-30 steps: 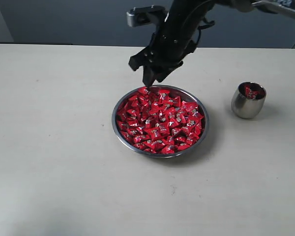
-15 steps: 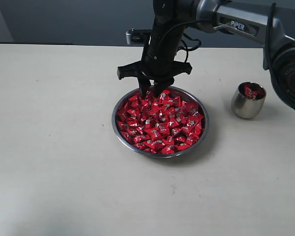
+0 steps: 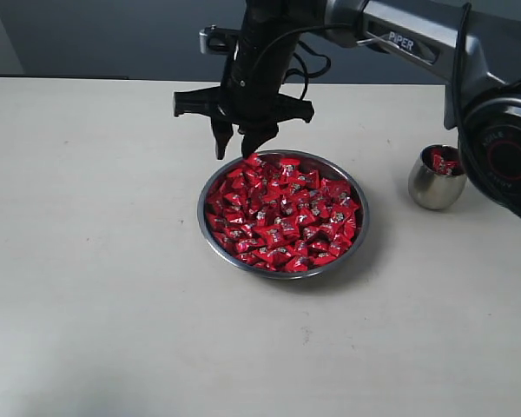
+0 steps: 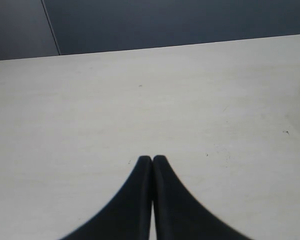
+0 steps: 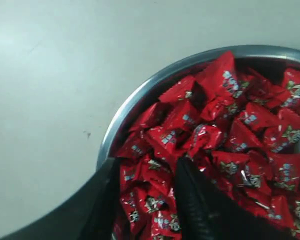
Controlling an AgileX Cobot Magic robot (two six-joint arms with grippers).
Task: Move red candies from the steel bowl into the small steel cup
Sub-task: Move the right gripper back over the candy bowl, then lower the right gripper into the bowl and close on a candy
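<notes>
**Q:** How far along is the transfer?

**A:** Early, by appearance. The steel bowl (image 3: 201,213), at the table's middle, is heaped with red candies (image 3: 282,213). The small cup (image 3: 432,189), toward the right edge, holds only a few.

**Q:** And the grippers?

**A:** The right gripper (image 3: 234,146) hangs over the bowl's far rim, jaws apart, nothing between them. The left gripper (image 4: 152,161) is closed on nothing, over bare table.

**Q:** Surroundings?

**A:** A pale, matte table (image 3: 87,304), faintly speckled. Beyond its far edge stands a dark grey-blue wall (image 3: 95,35).
</notes>
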